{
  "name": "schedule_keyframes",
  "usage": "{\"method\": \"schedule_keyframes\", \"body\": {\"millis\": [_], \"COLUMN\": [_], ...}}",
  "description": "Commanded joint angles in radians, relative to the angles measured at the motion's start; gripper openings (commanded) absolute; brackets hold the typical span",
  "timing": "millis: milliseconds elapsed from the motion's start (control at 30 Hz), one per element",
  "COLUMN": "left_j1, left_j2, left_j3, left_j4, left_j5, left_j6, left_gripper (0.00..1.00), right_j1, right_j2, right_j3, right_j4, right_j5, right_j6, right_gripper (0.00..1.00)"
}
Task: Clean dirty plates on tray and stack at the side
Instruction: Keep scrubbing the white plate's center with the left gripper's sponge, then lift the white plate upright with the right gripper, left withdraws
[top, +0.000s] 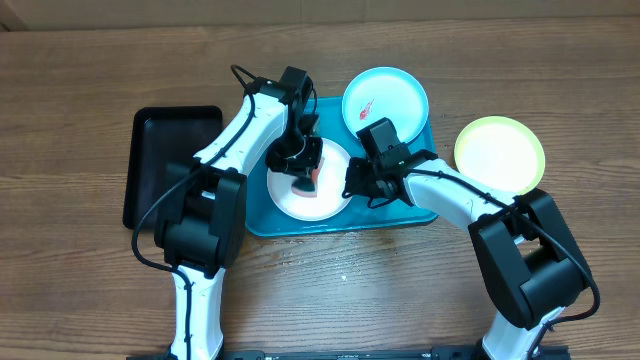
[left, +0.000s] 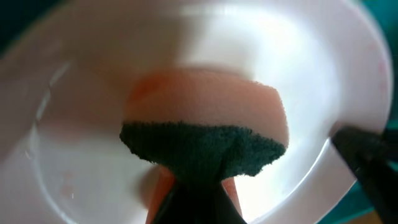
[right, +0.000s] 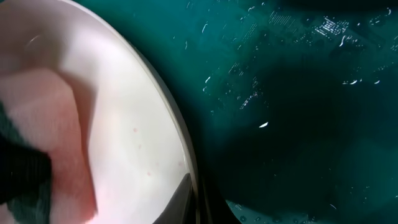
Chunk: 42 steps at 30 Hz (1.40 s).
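Overhead: a teal tray (top: 335, 224) is seen at the middle of the wooden desk (top: 80, 80), with a smaller black tray (top: 155, 160) just beside it on the left. The white plate (top: 290, 200) lies inside the teal tray, in its left half. The cyan plate (top: 395, 90), marked with a red-orange smear, sits at the tray's far right corner and overhangs the rim. The green-rimmed plate (top: 500, 155) lies on the desk to the right of the tray. The left claw (top: 303, 172) hangs over the white plate, clamped on a sponge (top: 305, 182) that is pressed to the plate. The right claw (top: 352, 183) is set at the white plate's right edge. Left wrist: the sponge (left: 205, 112), pink with a dark green scouring layer, is pinched at the green layer by the left claw (left: 193, 193), and its pink face is held against the white plate (left: 93, 155). A dark finger (left: 367, 155) of the right claw is noted at the plate's right rim. Right wrist: the rim of the white plate (right: 137, 124) runs down into the right claw (right: 194, 202), whose jaws are closed on it. A few small pinkish specks are noted on the plate. The sponge (right: 43, 124) is seen on the plate at the left. The teal tray (right: 298, 124) is wet, its floor dotted with droplets
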Motion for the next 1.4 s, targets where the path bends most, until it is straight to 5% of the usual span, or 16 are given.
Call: {"method": "schedule_keyframes", "body": {"millis": [0, 300, 800, 1067, 1367], "left_j1": [0.003, 0.002, -0.017, -0.016, -0.016], "left_j2": [-0.008, -0.008, -0.008, -0.008, -0.008], "left_j3": [-0.005, -0.005, -0.005, -0.005, -0.005], "left_j4": [0.054, 0.05, -0.19, -0.077, 0.1], "left_j5": [-0.035, -0.447, -0.188, -0.021, -0.164], "left_j6": [0.026, -0.092, -0.027, -0.004, -0.056], "left_gripper": [0.04, 0.04, 0.04, 0.05, 0.04], "right_j1": [0.002, 0.002, 0.002, 0.002, 0.002], "right_j2": [0.024, 0.024, 0.024, 0.024, 0.024], "right_j3": [0.011, 0.011, 0.011, 0.011, 0.011], "right_j4": [-0.006, -0.005, 0.001, -0.003, -0.018], "right_j5": [0.01, 0.01, 0.01, 0.01, 0.009], "right_j6": [0.0, 0.0, 0.0, 0.0, 0.0], "right_gripper": [0.04, 0.04, 0.04, 0.04, 0.04]}}
